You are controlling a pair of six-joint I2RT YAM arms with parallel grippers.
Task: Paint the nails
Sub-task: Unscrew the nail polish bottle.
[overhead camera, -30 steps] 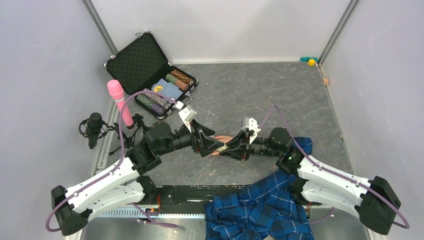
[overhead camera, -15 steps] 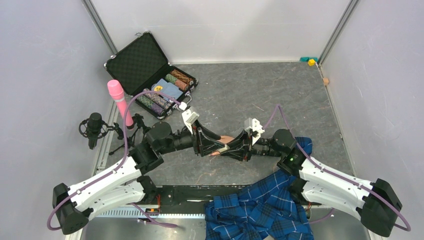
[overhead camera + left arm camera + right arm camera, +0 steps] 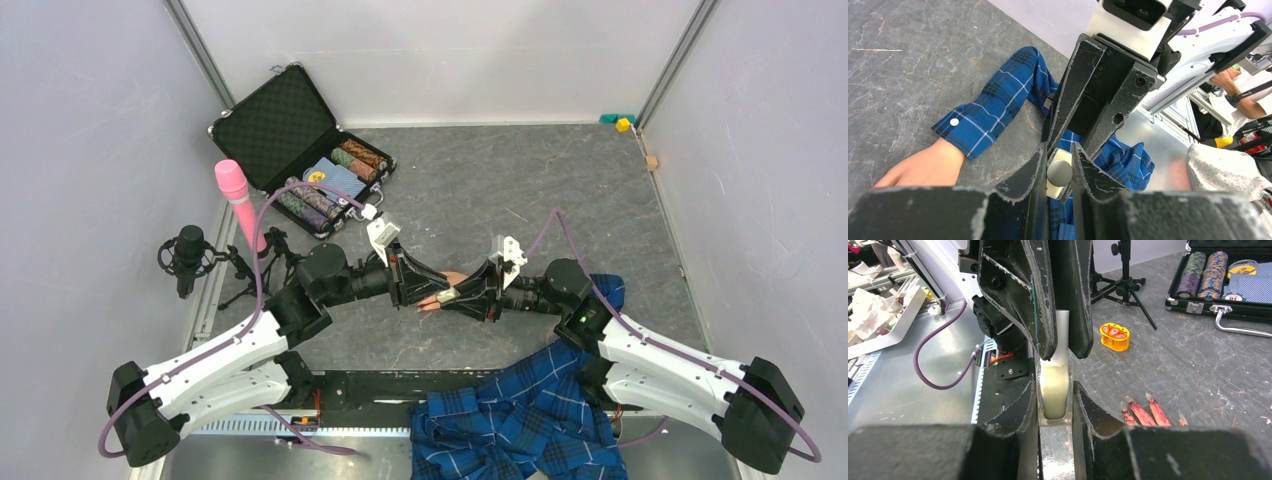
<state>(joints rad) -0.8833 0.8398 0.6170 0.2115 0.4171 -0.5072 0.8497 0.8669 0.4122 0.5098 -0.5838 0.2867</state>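
A small clear bottle (image 3: 1054, 392) of pale liquid is clamped in my right gripper (image 3: 1055, 410), which is shut on its body. The bottle's white cap (image 3: 1062, 335) points at my left gripper (image 3: 1063, 356), whose fingers are shut on it. In the left wrist view the cap's round end (image 3: 1059, 172) sits pinched in my left gripper (image 3: 1059, 174). The mannequin hand (image 3: 923, 167) in its blue plaid sleeve (image 3: 983, 120) lies flat on the table just below both grippers. Its reddish nails (image 3: 1143, 412) point left. From above, the grippers (image 3: 432, 288) (image 3: 465, 297) meet over the hand (image 3: 452, 277).
An open black case of poker chips (image 3: 300, 150) lies at the back left, with a pink microphone (image 3: 238, 200) and a black microphone on a tripod (image 3: 188, 255) beside it. A small yellow object (image 3: 1114, 336) sits near the tripod. Plaid cloth (image 3: 520, 420) is heaped at the near edge.
My left gripper has gone from wide open to shut on the bottle's cap. The right gripper still holds the bottle and has stayed in place.
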